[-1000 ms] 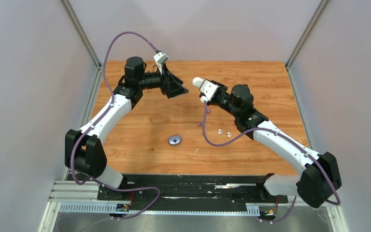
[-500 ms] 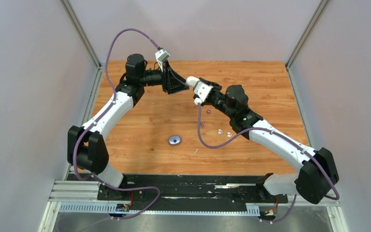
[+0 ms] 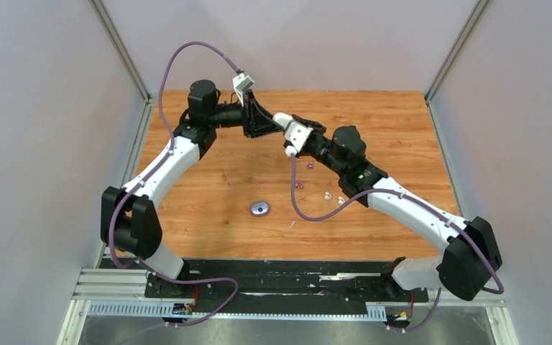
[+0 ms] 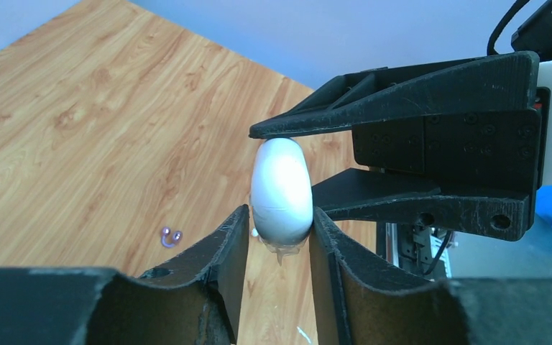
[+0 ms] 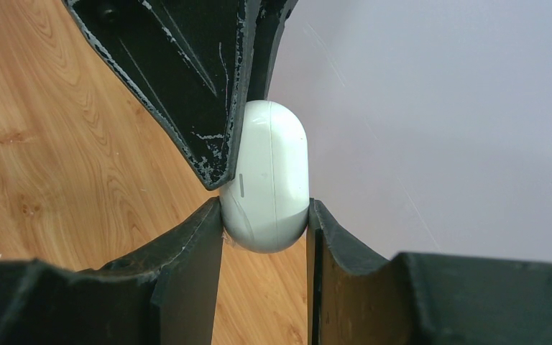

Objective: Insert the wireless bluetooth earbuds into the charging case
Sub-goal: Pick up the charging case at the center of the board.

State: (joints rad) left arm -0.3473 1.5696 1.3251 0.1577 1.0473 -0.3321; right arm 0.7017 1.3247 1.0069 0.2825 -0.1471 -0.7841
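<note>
Left wrist: the left fingers [image 4: 233, 237] pinch the white charging case [image 4: 282, 190] at its near end — the right fingers [image 4: 374, 118] grip its far end. Right wrist: the case sits wedged between both pairs. Top: white earbuds [image 3: 327, 195] and purple earbuds [image 3: 310, 165] lie on the table [image 3: 215, 180] — well apart from the fingers.

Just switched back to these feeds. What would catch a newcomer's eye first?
First, the white charging case, held in the air over the far middle of the table, pinched at once by the left gripper and the right gripper. Next, the purple case lying alone nearer the front, with two white earbuds loose on the wood to its right.
</note>
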